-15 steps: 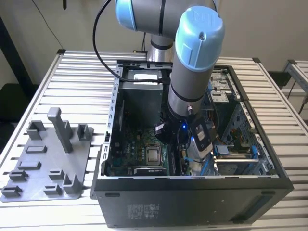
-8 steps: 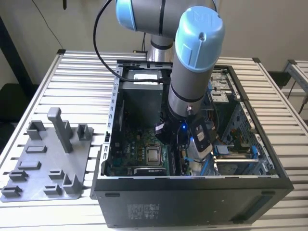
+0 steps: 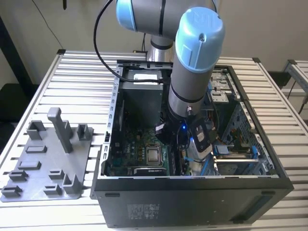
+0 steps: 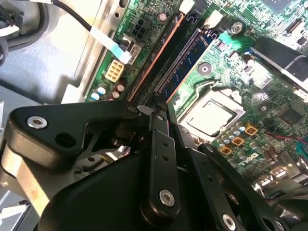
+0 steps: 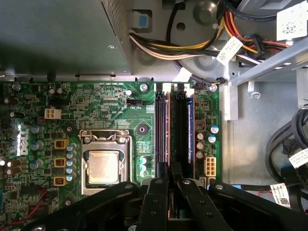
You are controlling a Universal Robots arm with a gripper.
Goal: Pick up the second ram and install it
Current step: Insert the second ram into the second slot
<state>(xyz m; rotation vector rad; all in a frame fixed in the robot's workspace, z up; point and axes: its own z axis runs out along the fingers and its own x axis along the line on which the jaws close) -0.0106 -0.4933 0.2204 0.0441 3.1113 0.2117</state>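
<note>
The second ram (image 4: 188, 57) is a dark blue stick with black chips, standing on edge along the memory slot nearest the processor socket (image 4: 211, 113). In the first wrist view the second ram (image 5: 161, 130) runs straight away from my fingertips. My gripper (image 4: 159, 108) sits low over the motherboard, its black fingers (image 4: 159, 144) drawn together on the near end of the stick. The gripper (image 5: 169, 174) lines up with the slots. In the exterior view my arm (image 3: 192, 82) reaches down into the open computer case (image 3: 192, 202).
Beside the case, at the exterior view's left, lies a grey holder tray (image 3: 43, 168) with an upright post (image 3: 61, 130). The power supply (image 3: 140, 96) and a cable bundle (image 5: 192, 45) crowd the far end of the slots. The other memory slots (image 5: 182, 130) lie alongside.
</note>
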